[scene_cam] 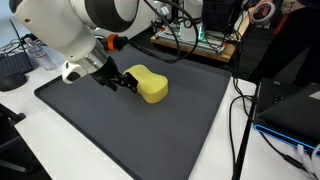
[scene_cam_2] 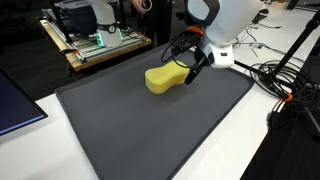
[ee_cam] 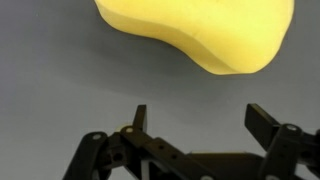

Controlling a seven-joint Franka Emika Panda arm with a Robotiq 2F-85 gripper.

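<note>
Our jaws stood wide open and empty just beside the yellow sponge [scene_cam: 151, 86] on the grey mat [scene_cam: 120, 132]; closing off-centre, we judged, might nudge it away.

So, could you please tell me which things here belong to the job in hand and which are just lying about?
In the job:
yellow sponge
open hand, close beside the sponge

Just lying about:
grey mat underneath
wooden board of electronics
cables
white table
</note>
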